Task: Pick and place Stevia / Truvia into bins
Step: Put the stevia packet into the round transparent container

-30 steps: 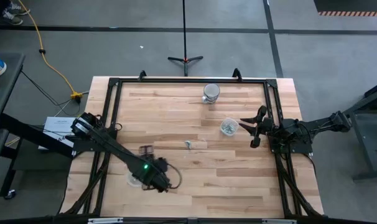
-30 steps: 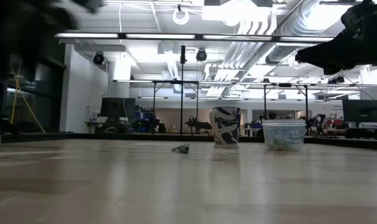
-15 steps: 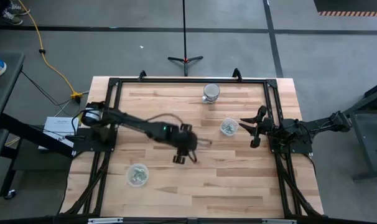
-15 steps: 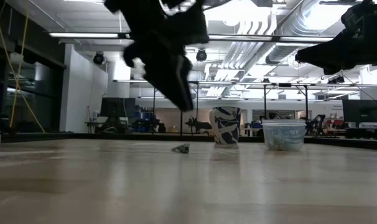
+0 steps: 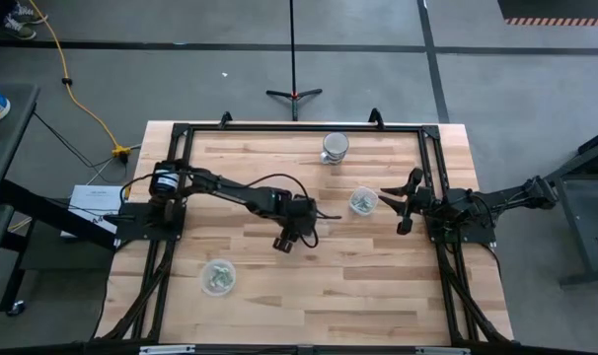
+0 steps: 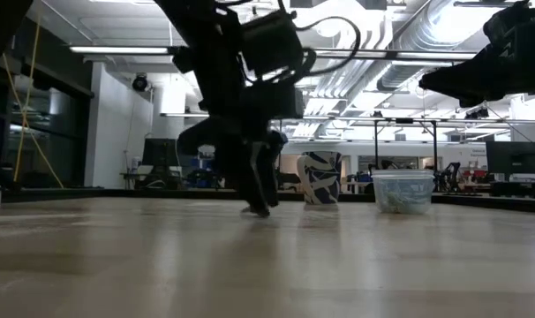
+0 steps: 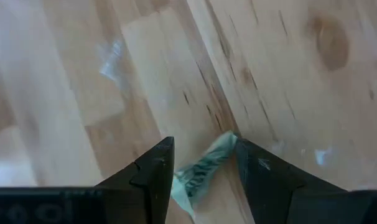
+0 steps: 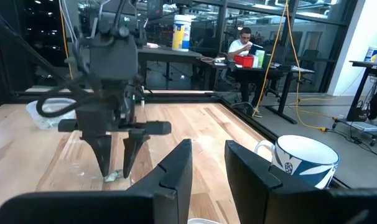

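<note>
Left gripper (image 7: 204, 163) now lowered to the table, fingers spread around a Truvia packet (image 7: 204, 171); right gripper (image 5: 403, 204) parted, empty.

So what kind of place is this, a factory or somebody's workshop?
It looks most like a robotics lab: a wooden table with two arms mounted on it, bare ducts overhead, and desks in the room behind, where a person sits working. The left pincer straddles a sweetener packet.

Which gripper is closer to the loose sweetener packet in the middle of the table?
Left. The left gripper is down at the packet, open jaws on either side. The right gripper waits at the table's right edge.
</note>
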Action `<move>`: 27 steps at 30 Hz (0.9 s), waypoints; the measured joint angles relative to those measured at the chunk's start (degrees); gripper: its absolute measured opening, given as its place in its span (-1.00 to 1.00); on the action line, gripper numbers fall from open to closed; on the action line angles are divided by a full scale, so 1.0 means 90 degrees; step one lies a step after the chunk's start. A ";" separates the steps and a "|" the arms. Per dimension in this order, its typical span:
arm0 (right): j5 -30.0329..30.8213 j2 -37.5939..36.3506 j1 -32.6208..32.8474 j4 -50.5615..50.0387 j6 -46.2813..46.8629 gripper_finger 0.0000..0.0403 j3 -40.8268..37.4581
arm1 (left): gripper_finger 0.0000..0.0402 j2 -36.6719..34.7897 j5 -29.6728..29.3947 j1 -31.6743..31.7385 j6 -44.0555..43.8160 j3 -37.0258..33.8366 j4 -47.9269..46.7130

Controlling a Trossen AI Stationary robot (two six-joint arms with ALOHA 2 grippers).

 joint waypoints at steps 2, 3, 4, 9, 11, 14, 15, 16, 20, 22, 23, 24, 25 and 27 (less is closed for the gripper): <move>-0.0002 0.0001 0.0000 0.0000 0.0000 -0.57 0.0000 | 0.02 0.0139 0.0058 0.0000 0.0037 0.0004 0.0007; 0.0000 0.0002 0.0000 0.0000 -0.0003 -0.57 0.0000 | 0.02 0.0179 0.0063 0.0000 0.0129 0.0023 0.0017; 0.0000 0.0002 0.0000 0.0000 -0.0029 -0.57 0.0000 | 0.01 0.0208 0.0082 0.0000 0.0167 0.0033 0.0009; 0.0000 0.0000 0.0000 0.0000 -0.0044 -0.57 0.0000 | -0.23 0.0263 0.0099 -0.0002 0.0176 0.0036 -0.0091; 0.0000 0.0002 0.0000 0.0000 -0.0046 -0.57 0.0000 | -0.40 0.0236 0.0171 -0.0005 0.0183 0.0036 -0.0093; -0.0002 0.0001 0.0000 0.0000 -0.0046 -0.57 0.0000 | -0.71 0.0195 0.0233 -0.0007 0.0181 0.0024 -0.0129; 0.0000 0.0002 0.0000 0.0000 -0.0046 -0.57 0.0000 | -0.81 0.0173 0.0233 -0.0007 0.0163 0.0032 -0.0159; 0.0000 0.0002 0.0000 0.0000 -0.0046 -0.57 0.0000 | -0.83 0.0145 0.0225 -0.0007 0.0105 0.0058 -0.0249; 0.0000 0.0002 0.0000 -0.0012 -0.0046 -0.57 0.0000 | -0.82 0.0033 0.0305 -0.0052 -0.0841 0.0408 -0.1381; 0.0000 0.0002 0.0000 -0.0061 -0.0046 -0.57 0.0000 | -0.79 -0.0122 0.0555 -0.0152 -0.1456 0.0725 -0.2087; 0.0000 0.0002 0.0000 -0.0076 -0.0046 -0.57 0.0000 | -0.79 -0.0213 0.0626 -0.0258 -0.1833 0.0857 -0.2447; -0.0001 0.0002 0.0000 -0.0081 -0.0034 -0.57 0.0000 | -0.80 -0.0299 0.0674 -0.0394 -0.2262 0.0961 -0.2823; -0.0001 -0.0001 0.0000 -0.0110 -0.0002 -0.57 0.0000 | -0.81 -0.0349 0.0771 -0.0536 -0.2675 0.1034 -0.3171; -0.0002 -0.0001 0.0000 -0.0164 0.0056 -0.57 0.0000 | -0.81 -0.0449 0.0979 -0.0872 -0.3367 0.1083 -0.3661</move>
